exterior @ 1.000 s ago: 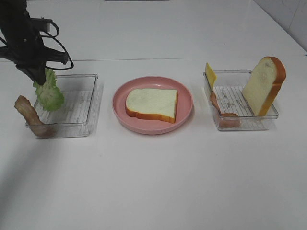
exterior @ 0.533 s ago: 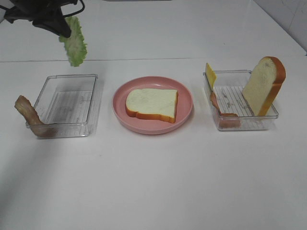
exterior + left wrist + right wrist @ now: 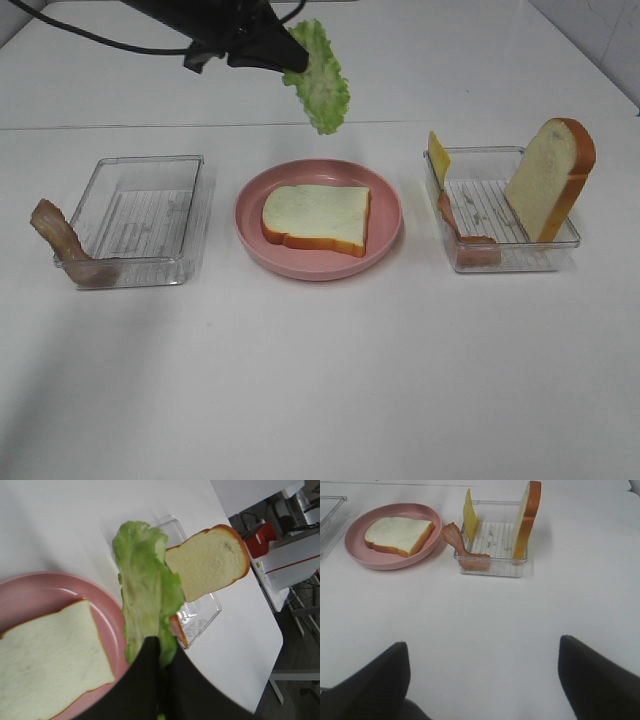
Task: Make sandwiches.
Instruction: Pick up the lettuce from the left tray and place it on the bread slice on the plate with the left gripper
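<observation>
My left gripper (image 3: 287, 55) is shut on a green lettuce leaf (image 3: 321, 87) (image 3: 144, 592) and holds it in the air above the far rim of the pink plate (image 3: 385, 235). One white bread slice (image 3: 316, 218) (image 3: 45, 665) (image 3: 398, 534) lies flat on that plate. In the clear right tray (image 3: 500, 262) a second bread slice (image 3: 551, 180) (image 3: 522, 522) stands upright beside a yellow cheese slice (image 3: 438, 156) (image 3: 470, 520) and a bacon strip (image 3: 466, 238) (image 3: 458, 542). My right gripper (image 3: 482, 680) is open near the table's front, well short of the tray.
A clear left tray (image 3: 140, 225) holds no lettuce; a bacon strip (image 3: 62, 243) leans over its left front corner. Bare white table lies in front of the plate and trays. A table edge and equipment (image 3: 260, 535) show beyond the right tray.
My left gripper has lifted the lettuce out of the left tray and carried it up and to the right, to above the plate's far rim. The right gripper has not moved.
</observation>
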`<state>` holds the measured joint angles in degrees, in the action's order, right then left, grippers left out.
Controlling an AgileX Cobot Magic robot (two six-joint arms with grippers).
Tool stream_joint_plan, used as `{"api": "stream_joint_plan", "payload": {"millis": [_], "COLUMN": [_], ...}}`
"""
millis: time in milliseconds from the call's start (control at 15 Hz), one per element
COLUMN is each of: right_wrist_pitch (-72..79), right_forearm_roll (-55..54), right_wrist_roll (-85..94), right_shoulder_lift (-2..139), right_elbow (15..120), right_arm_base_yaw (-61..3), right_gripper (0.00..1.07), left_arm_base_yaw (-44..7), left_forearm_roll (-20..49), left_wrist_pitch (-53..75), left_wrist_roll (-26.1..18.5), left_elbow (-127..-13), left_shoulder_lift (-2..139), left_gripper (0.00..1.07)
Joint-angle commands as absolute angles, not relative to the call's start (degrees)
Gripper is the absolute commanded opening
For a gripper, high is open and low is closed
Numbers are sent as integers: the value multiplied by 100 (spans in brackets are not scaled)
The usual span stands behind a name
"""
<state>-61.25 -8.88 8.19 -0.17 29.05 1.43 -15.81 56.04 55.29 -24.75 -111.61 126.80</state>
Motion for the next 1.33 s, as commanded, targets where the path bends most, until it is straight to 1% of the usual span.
{"api": "stream_joint_plan", "payload": {"millis": [67, 267, 600, 667, 800, 867, 1000, 1067, 1133, 1200, 1267, 1333], "right_wrist_pitch": [-6079, -6079, -6079, -6079, -6079, -6079, -6079, -6079, -6079, -6079, -6079, -6079], "right_forearm_roll": [-911, -911, -911, -911, -911, -911, -911, -911, -911, -911, -911, -911], "right_wrist_roll": [785, 785, 785, 785, 785, 785, 785, 785, 785, 785, 785, 785], "right_shoulder_lift": [-97, -97, -97, -97, -97, -97, -97, -97, -97, -97, -97, -97], "right_elbow": [2893, 2893, 2893, 2893, 2893, 2893, 2893, 2893, 2893, 2893, 2893, 2893], "right_arm_base_yaw": [178, 178, 178, 178, 178, 178, 178, 178, 178, 178, 178, 178], "right_gripper": [78, 78, 78, 78, 78, 78, 78, 78, 78, 78, 78, 78], "left_arm_base_yaw": [-1874, -2097, -2108, -2108, -2108, -2108, -2108, -2108, -2108, -2108, -2108, -2108], "left_forearm_roll": [6028, 6039, 5930, 5810, 5225, 4664, 4286, 4171, 4171, 4005, 3988, 3965], "left_wrist_pitch": [5334, 5432, 5609, 5609, 5563, 5460, 5288, 5208, 5208, 5185, 5174, 5162], "left_wrist_roll": [-2687, -2636, -2624, -2630, -2624, -2332, -1822, -1679, -1679, -1576, -1576, -1576], "left_elbow": [-11178, -11178, -11178, -11178, -11178, -11178, -11178, -11178, -11178, -11178, -11178, -11178], "left_shoulder_lift": [12977, 13407, 13814, 13837, 13854, 13854, 13854, 13854, 13854, 13854, 13854, 13854], "left_gripper": [0, 0, 0, 0, 0, 0, 0, 0, 0, 5, 14, 31]}}
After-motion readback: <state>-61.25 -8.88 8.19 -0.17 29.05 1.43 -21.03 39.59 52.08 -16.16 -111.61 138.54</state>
